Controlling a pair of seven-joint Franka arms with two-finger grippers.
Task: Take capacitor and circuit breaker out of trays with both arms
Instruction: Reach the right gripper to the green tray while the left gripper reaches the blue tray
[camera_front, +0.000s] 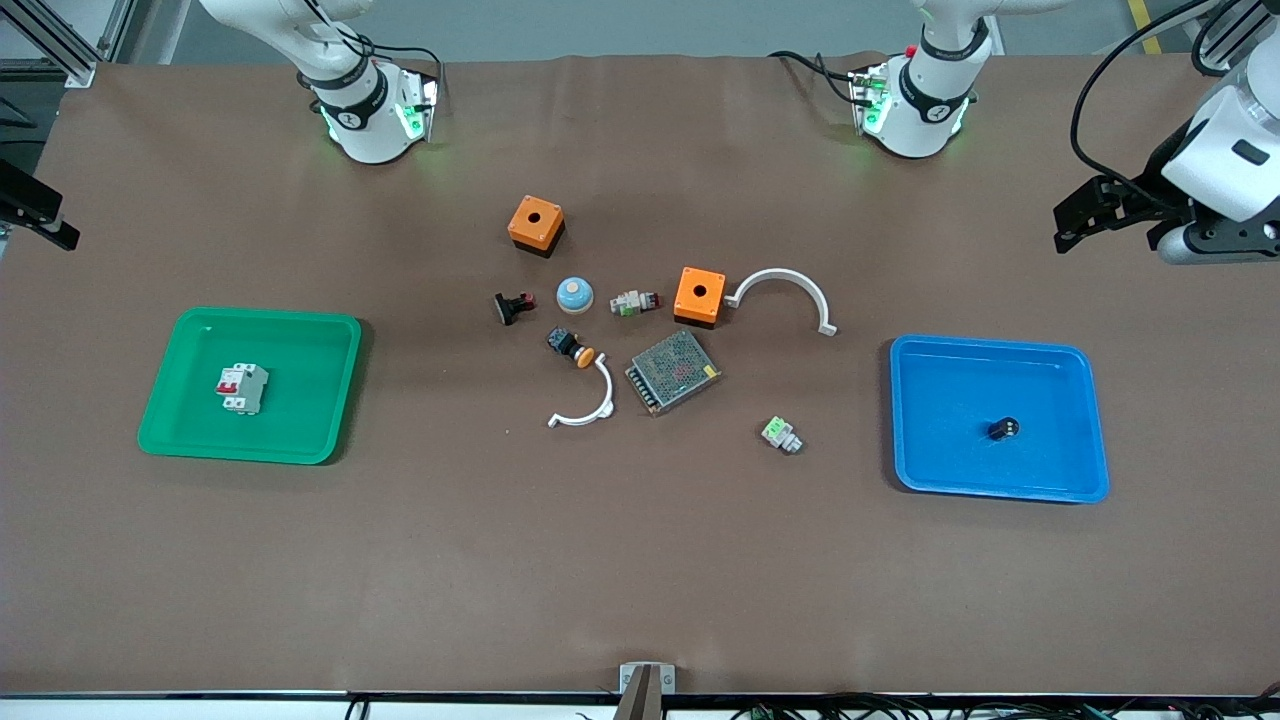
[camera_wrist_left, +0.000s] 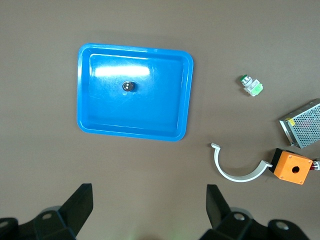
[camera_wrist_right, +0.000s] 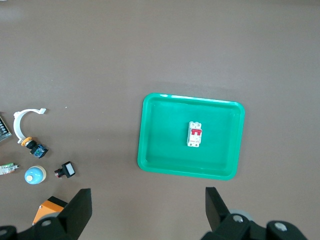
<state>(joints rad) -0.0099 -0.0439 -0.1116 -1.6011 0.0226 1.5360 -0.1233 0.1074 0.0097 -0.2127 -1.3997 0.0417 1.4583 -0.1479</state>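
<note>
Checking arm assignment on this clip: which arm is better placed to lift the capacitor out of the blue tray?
The left arm. Its open left claw hangs high at the blue tray's end, capacitor in its wrist view. The open right claw looks down on the green tray holding the circuit breaker.

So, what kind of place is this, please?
Probably a robotics lab bench for sorting trials: a brown-covered table with two mounted arms, a green tray and a blue tray each holding one part, and small electrical parts laid out between them.
</note>
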